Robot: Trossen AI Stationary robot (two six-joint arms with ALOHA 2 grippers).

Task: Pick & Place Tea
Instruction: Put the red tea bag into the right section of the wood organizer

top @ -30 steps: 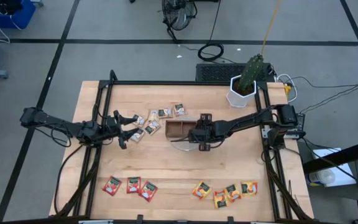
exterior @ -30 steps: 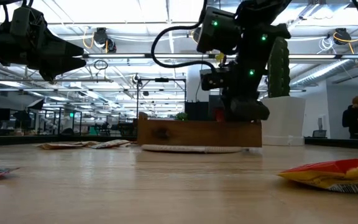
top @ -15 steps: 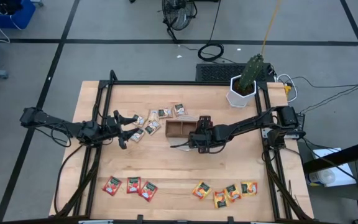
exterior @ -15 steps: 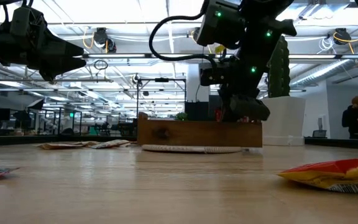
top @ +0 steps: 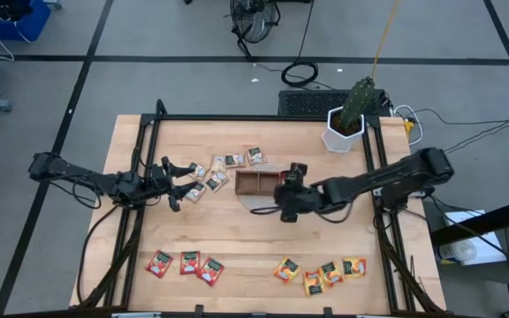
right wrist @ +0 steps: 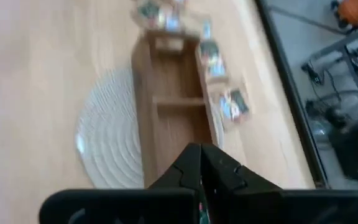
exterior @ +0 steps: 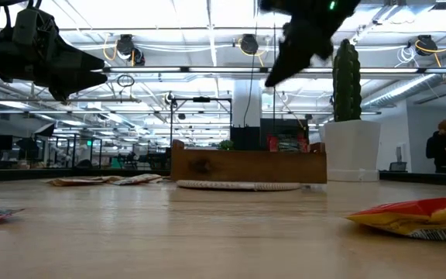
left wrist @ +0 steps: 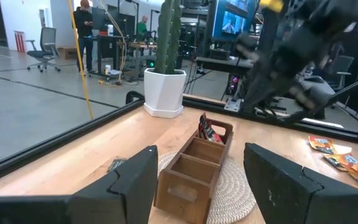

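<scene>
The desk [top: 237,238] carries a brown wooden tray [top: 259,183] with 3 compartments, standing on a round woven mat [top: 253,201]. Beside the tray lie pale beige tea sachets [top: 223,170] with dark labels; their writing is too small to read. Near the front edge lie 3 red sachets [top: 184,263] and 4 orange-yellow sachets [top: 321,271]. One red sachet [left wrist: 207,132] stands in the tray's end compartment. The right gripper [top: 288,202] hangs above the mat just in front of the tray, jaws closed and holding nothing. The left gripper [top: 179,184] hovers by the beige sachets, jaws wide apart and empty.
</scene>
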